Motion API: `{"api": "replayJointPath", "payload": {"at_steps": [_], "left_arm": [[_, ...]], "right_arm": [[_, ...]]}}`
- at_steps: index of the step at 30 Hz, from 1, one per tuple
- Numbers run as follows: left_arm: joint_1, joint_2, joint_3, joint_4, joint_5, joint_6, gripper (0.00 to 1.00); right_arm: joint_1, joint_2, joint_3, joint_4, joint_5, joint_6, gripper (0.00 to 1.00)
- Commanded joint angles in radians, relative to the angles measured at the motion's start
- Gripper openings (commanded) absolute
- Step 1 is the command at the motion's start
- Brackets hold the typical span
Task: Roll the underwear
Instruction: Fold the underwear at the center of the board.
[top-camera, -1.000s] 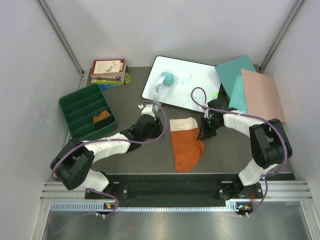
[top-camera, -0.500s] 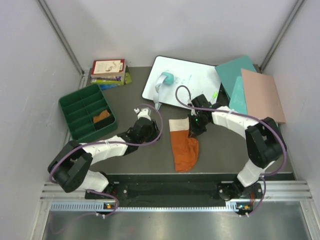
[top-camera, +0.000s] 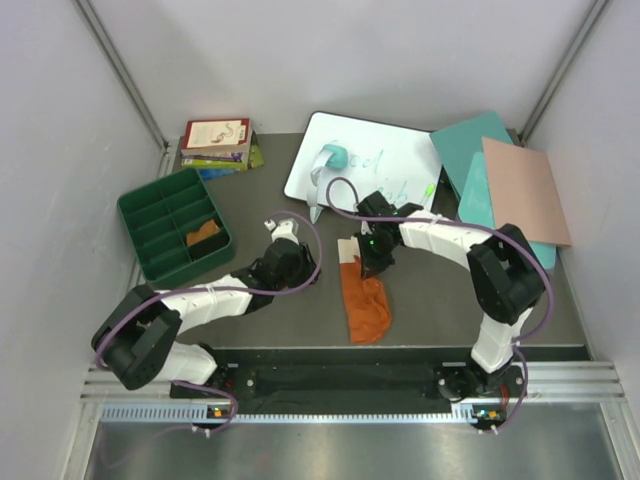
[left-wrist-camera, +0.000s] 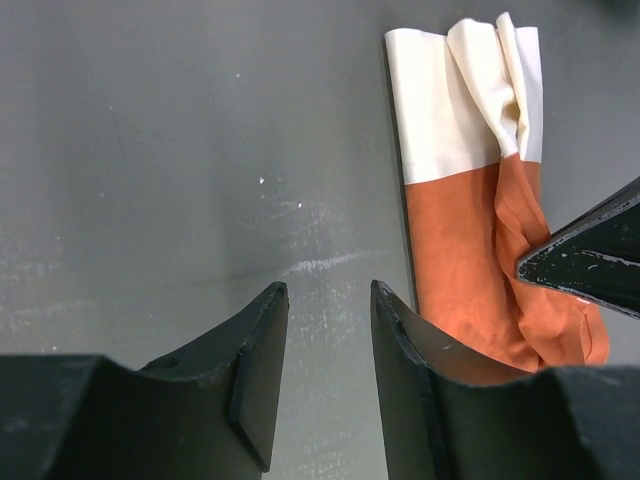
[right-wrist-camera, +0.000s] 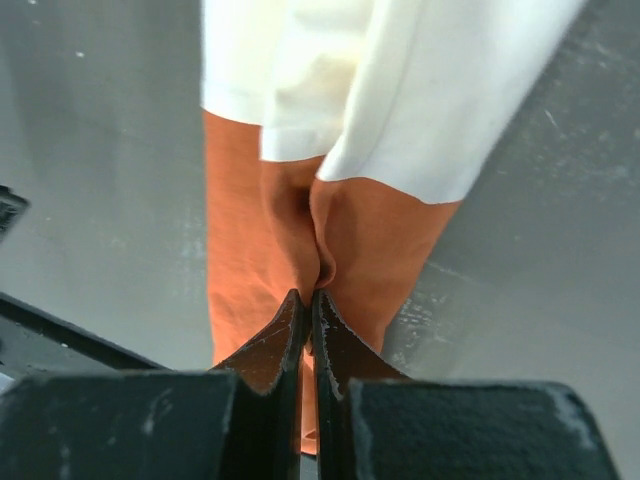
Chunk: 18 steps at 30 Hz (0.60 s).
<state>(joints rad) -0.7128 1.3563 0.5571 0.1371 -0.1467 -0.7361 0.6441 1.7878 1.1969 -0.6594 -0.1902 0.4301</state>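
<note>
Right wrist shows my right gripper (right-wrist-camera: 309, 297), jaws clamped on a fold of the rust-orange briefs (right-wrist-camera: 380, 240) on the worktop (right-wrist-camera: 540, 300), left gripper (left-wrist-camera: 326, 292) jaws apart beside them; I judge I'm folding a side inward, next laying it flat.

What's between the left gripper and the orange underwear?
Only bare grey table; the left wrist view shows it between the left gripper and the rust-orange underwear.
</note>
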Motion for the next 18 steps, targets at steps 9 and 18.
{"api": "replayJointPath", "payload": {"at_steps": [9, 18], "left_arm": [[0.007, -0.008, -0.006, 0.071, 0.025, -0.009, 0.44], [0.007, 0.033, 0.010, 0.098, 0.047, -0.008, 0.44]], "right_arm": [[0.069, 0.061, 0.128, -0.059, 0.032, 0.032, 0.00], [0.089, 0.070, 0.133, -0.052, 0.028, 0.053, 0.04]]}}
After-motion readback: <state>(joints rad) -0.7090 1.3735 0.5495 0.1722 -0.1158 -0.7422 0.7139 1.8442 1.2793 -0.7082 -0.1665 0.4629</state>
